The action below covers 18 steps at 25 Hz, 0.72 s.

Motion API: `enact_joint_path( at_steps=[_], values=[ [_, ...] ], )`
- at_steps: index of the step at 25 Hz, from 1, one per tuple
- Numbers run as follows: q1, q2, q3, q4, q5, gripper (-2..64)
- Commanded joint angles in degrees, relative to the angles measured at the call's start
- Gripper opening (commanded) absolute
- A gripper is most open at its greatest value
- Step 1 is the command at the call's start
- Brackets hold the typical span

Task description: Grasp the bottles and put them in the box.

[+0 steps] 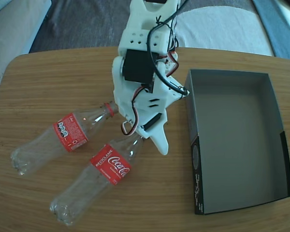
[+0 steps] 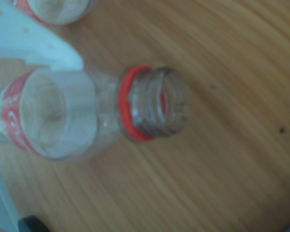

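Two clear bottles with red labels lie on the wooden table in the fixed view, left of the box [image 1: 198, 145]. The upper bottle [image 1: 70, 133] points its red neck ring up and to the right. The lower bottle [image 1: 108, 166] lies beside it, its neck under my white gripper [image 1: 144, 139]. The gripper stands open, one finger on each side of that neck. In the wrist view the lower bottle's capless mouth and red ring [image 2: 135, 104] fill the centre, a white finger [image 2: 43, 48] rests against its shoulder, and the upper bottle [image 2: 58, 9] shows at the top left. The box is a shallow grey-lined tray with nothing in it.
The round-cornered wooden table [image 1: 48, 72] has bare surface behind the bottles and between them and the box. Beyond its far edge lie grey and pale cushions [image 1: 19, 24]. The arm's body and black cables [image 1: 150, 58] hang over the table's middle.
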<state>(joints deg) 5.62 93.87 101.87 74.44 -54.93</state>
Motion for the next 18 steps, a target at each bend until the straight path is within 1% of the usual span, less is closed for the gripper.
enact_joint_path(
  at_steps=[1, 4, 8, 12, 18],
  values=[
    [0.18, 0.53, 0.79, -3.87, -0.44, 50.1],
    [0.18, 0.44, 2.90, -5.36, -0.44, 50.1],
    [1.49, -0.18, 4.75, -5.36, -0.44, 50.1],
    [2.72, -5.27, 3.87, -5.27, -0.09, 50.1],
    [4.83, -8.53, 3.25, -5.27, -0.44, 50.1]
  ],
)
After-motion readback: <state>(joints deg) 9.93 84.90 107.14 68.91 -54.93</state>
